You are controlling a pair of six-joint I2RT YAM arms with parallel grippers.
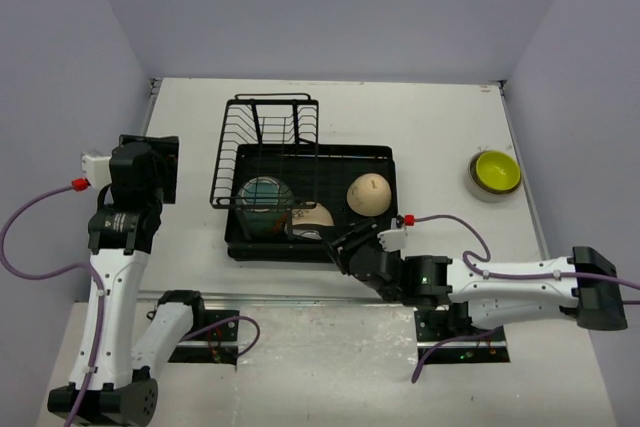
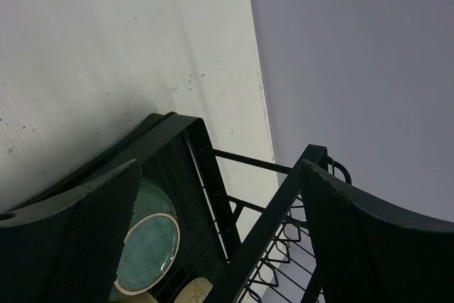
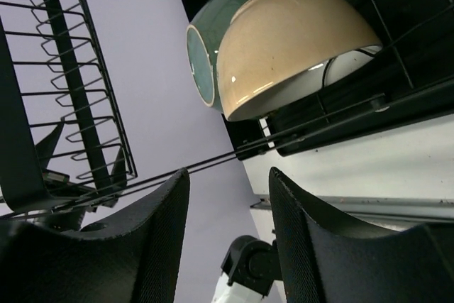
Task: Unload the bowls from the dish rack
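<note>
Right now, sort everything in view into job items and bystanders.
Job: rack, teal bowl, cream bowl, beige bowl, yellow-green bowl.
Bystanders: table, purple cables.

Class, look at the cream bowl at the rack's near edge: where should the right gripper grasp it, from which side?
Probably its exposed rim, one finger inside, one outside, coming from the near side. The cream bowl lies tilted beside the teal bowl, opening partly toward the right gripper; its smooth dome offers no pinch.
</note>
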